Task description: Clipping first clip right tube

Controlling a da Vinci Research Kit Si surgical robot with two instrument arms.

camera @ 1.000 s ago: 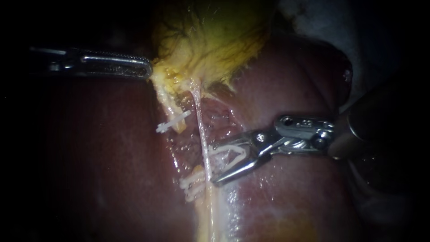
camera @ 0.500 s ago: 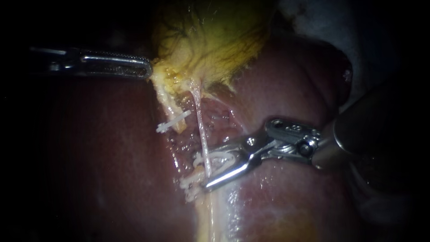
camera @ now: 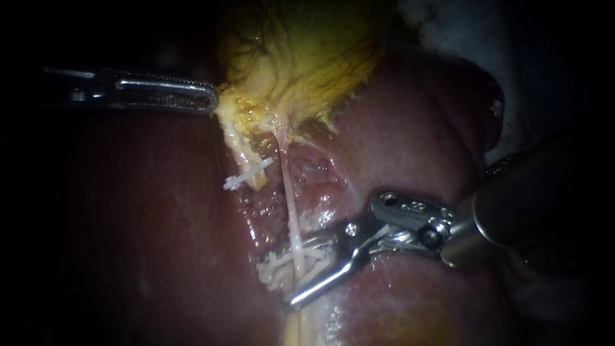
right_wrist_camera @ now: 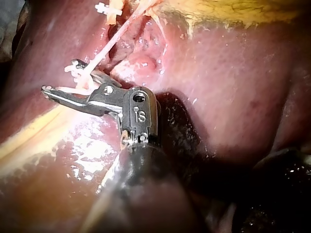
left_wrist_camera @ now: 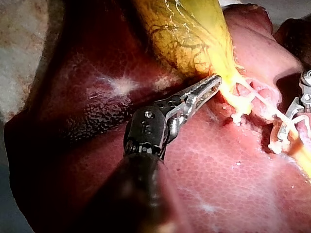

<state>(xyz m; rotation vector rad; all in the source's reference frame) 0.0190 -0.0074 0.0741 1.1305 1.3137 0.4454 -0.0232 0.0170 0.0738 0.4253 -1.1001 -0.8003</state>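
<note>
The dark red liver [camera: 416, 128] fills the scene, with the yellow gallbladder [camera: 307, 57] on its far side. The left tool [camera: 213, 97] pinches the gallbladder's near left edge, jaws pressed together on it. The right tool [camera: 296, 272] stands spread around the near end of the thin right tube [camera: 289, 192], which crosses between its jaws. Between its open jaws lies a white clip [camera: 315, 259].
</note>
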